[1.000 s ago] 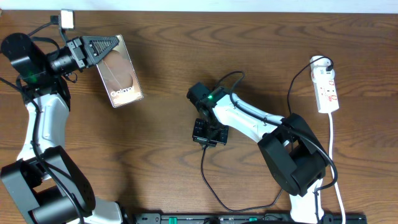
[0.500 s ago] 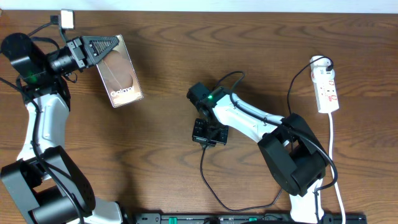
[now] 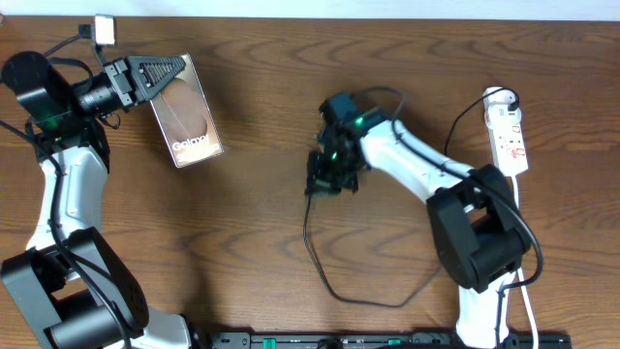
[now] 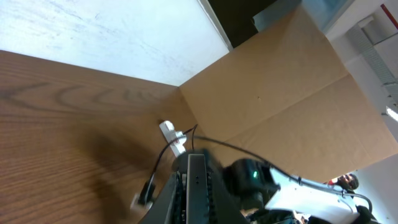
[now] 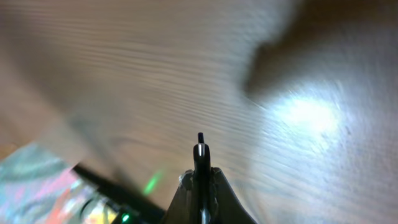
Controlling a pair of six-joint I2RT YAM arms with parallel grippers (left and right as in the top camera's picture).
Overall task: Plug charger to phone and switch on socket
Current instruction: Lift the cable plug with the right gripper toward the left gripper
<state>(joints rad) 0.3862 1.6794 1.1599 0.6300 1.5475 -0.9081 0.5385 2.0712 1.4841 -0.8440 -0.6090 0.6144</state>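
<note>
The phone (image 3: 189, 116) is a brown slab with white lettering, held at its far end by my left gripper (image 3: 167, 70), which is shut on it at the far left. In the left wrist view its thin edge (image 4: 197, 177) runs between the jaws (image 4: 197, 205). My right gripper (image 3: 327, 174) is mid-table, shut on the charger's black plug (image 5: 200, 149), whose tip pokes out past the fingers (image 5: 200, 183). The charger's thin cable (image 3: 312, 242) hangs down and loops toward the front. The white socket (image 3: 510, 136) lies at the far right, away from both grippers.
The socket's white cord (image 3: 520, 242) runs down the right edge. A black rail (image 3: 387, 340) lines the front edge. A small white block (image 3: 105, 29) sits at the back left. The right wrist view is motion-blurred.
My right arm has swung back, carrying the plug and pulling the cable along. The left arm and phone have not moved.
</note>
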